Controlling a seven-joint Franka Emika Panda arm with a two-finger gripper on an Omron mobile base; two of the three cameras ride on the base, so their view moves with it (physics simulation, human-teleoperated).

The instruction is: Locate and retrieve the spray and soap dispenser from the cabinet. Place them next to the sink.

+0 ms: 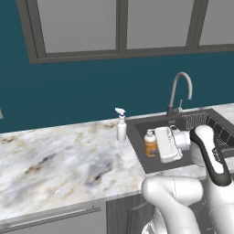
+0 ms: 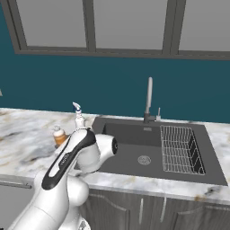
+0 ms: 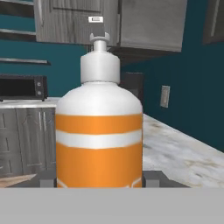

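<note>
Upright, soap dispenser clamped between fingers, spray standing on counter beside sink.

Even, flat rendered light, bright and sharp throughout, with soft faint shadows and no glare or blur

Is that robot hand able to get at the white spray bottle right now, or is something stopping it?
Probably not yet. The gripper is shut on the soap dispenser, so its fingers are full. The spray stands upright on the counter by the sink, close by with nothing between, so it looks reachable once the dispenser is released.
</note>
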